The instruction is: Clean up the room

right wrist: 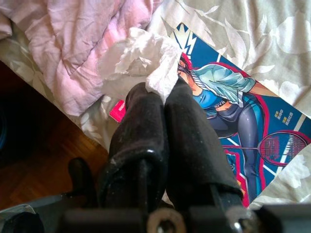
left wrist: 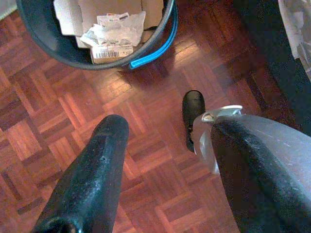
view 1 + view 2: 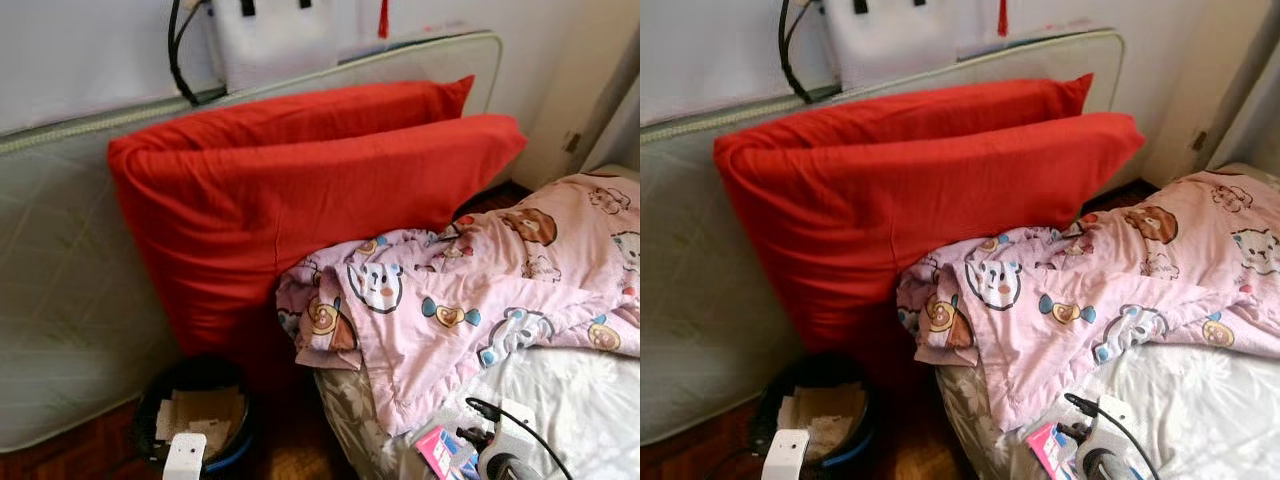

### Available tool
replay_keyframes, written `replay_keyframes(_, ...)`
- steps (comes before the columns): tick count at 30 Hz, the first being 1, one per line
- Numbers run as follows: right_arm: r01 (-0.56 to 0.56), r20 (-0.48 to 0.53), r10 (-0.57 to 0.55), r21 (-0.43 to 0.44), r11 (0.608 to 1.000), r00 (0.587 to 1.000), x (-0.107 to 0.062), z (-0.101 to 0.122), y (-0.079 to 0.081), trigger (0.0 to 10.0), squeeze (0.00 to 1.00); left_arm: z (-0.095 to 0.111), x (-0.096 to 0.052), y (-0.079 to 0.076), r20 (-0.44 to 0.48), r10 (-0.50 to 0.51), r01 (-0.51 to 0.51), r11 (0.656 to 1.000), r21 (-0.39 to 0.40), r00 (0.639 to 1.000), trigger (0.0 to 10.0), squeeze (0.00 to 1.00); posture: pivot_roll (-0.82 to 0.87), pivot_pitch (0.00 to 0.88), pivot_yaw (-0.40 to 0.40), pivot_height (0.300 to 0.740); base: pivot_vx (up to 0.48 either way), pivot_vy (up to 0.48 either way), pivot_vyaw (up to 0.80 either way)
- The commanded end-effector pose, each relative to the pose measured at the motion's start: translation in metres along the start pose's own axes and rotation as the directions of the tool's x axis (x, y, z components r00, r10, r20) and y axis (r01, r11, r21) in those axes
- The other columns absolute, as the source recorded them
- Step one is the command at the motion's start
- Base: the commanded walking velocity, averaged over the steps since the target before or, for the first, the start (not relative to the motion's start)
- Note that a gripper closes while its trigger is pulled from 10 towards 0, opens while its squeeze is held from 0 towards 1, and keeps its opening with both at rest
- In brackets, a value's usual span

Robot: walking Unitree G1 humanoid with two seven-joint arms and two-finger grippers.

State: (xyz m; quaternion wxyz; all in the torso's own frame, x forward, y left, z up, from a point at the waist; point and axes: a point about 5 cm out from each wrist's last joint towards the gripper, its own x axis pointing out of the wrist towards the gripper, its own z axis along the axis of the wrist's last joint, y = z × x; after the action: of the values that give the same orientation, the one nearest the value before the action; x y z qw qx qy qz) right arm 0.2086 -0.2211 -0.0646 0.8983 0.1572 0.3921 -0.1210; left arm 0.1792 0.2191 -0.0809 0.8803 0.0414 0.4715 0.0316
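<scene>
My right gripper is pinched closed on a crumpled white tissue, lifted just above the glossy illustrated magazine lying on the bed's pale leaf-print sheet, beside the rumpled pink cartoon-print quilt. My left gripper hangs spread wide and empty over the red-brown parquet floor, near the round dark waste bin with a blue rim, which already holds cardboard and paper scraps. Cleanup looks partway: the tissue is picked but not binned, and the magazine and quilt look untidied.
</scene>
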Motion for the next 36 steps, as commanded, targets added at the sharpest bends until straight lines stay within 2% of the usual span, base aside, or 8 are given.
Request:
replay_keyframes(1,0.006,0.0,-0.006,0.015,1.0,1.0,-0.0002,-0.0007,-0.0008,10.0,0.0,0.0003,-0.0003,0.0028,0.001,0.002,-0.002,1.0,0.003,1.0,10.0,0.0,0.02,0.0,-0.002,0.74,0.0,0.0,0.0)
replay_keyframes(6,0.005,-0.005,-0.005,0.016,1.0,1.0,0.0002,0.0001,-0.0001,10.0,0.0,-0.0011,-0.0006,0.0034,0.001,0.002,-0.002,1.0,-0.024,1.0,10.0,0.0,0.03,0.0,-0.006,0.74,0.0,0.0,0.0)
replay_keyframes(31,0.005,-0.009,-0.005,0.02,1.0,1.0,0.0006,0.0011,0.0004,10.0,0.0,-0.0008,-0.0005,0.0039,-0.004,0.0,0.0,1.0,-0.007,1.0,10.0,0.0,0.03,0.0,-0.006,0.74,0.0,0.298,0.0)
replay_keyframes(36,0.003,-0.006,-0.003,-0.002,1.0,1.0,0.0006,0.002,0.0003,10.0,0.0,-0.0007,-0.0005,0.0041,-0.005,0.0,0.0,1.0,-0.003,1.0,10.0,0.0,0.03,0.0,-0.005,0.74,0.0,0.295,0.0)
